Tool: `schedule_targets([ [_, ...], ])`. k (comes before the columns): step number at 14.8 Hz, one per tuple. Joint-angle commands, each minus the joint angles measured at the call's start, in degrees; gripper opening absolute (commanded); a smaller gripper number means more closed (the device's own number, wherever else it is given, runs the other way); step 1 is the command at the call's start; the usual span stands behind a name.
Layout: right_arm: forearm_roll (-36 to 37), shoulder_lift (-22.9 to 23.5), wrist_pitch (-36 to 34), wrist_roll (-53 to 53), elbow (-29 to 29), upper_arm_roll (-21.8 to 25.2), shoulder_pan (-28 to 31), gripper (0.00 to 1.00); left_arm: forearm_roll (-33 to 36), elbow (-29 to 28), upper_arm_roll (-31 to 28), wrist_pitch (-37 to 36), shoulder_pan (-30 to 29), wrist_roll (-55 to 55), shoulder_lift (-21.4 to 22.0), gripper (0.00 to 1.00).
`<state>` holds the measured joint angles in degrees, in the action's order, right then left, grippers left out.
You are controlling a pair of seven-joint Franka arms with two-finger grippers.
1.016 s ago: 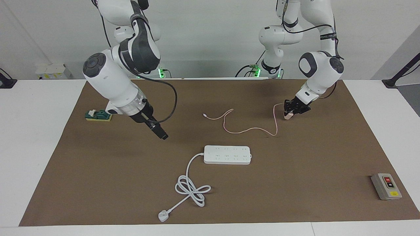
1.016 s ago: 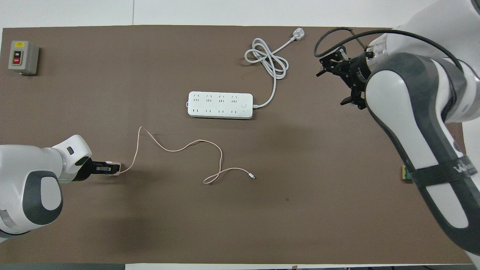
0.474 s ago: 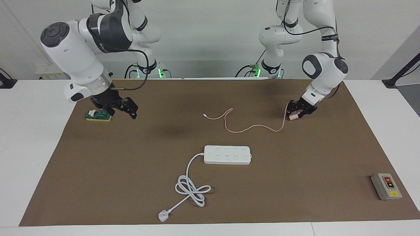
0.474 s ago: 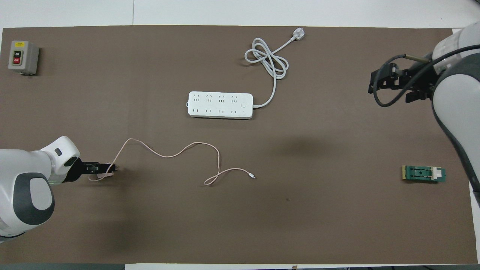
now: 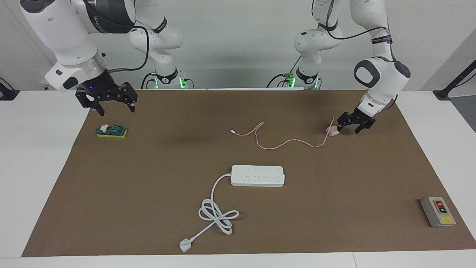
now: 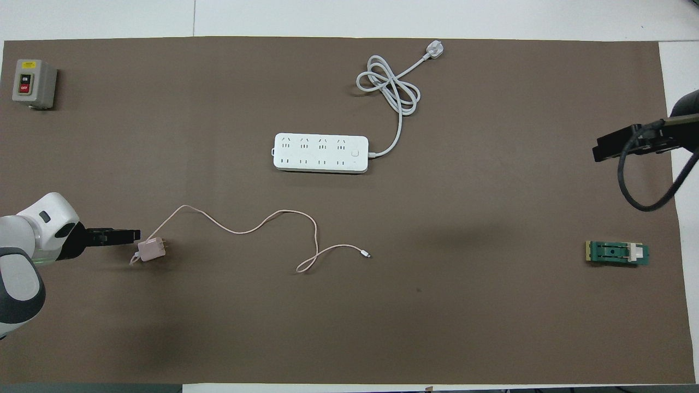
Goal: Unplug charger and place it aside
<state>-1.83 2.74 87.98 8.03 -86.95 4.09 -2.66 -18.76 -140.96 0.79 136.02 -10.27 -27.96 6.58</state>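
Your charger (image 5: 333, 130) lies on the mat toward the left arm's end, unplugged, well apart from the power strip (image 5: 257, 175). The left gripper (image 5: 356, 124) sits just beside it, fingers spread and empty; the right gripper (image 5: 108, 99) waits open above the mat's edge. It looks light and rigid — grip the cube's flat sides, not the limp cable (image 5: 282, 142).

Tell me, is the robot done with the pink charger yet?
Nearly. The charger is out of the power strip and lies on the mat toward the left arm's end, its cable trailing. The left gripper is open beside it, holding nothing. The right gripper waits, open, over the mat's edge. Nothing seems left.
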Motion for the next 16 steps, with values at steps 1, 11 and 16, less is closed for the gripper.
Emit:
schedule_targets([
  [1,1.30,-4.22,-3.40,1.38,-2.69,-0.75,1.34,1.00,0.39,6.02,0.27,-5.66,-1.41,-0.35,-0.87,1.00],
  [11,6.13,-8.11,-4.21,1.55,-6.66,-2.95,5.47,1.00,7.77,20.54,1.32,-16.92,1.31,21.70,-0.17,1.00],
  [16,5.17,-8.55,-6.23,-0.47,-6.31,-4.09,6.61,1.00,14.45,27.48,1.50,-24.65,4.99,32.77,-0.08,1.00],
])
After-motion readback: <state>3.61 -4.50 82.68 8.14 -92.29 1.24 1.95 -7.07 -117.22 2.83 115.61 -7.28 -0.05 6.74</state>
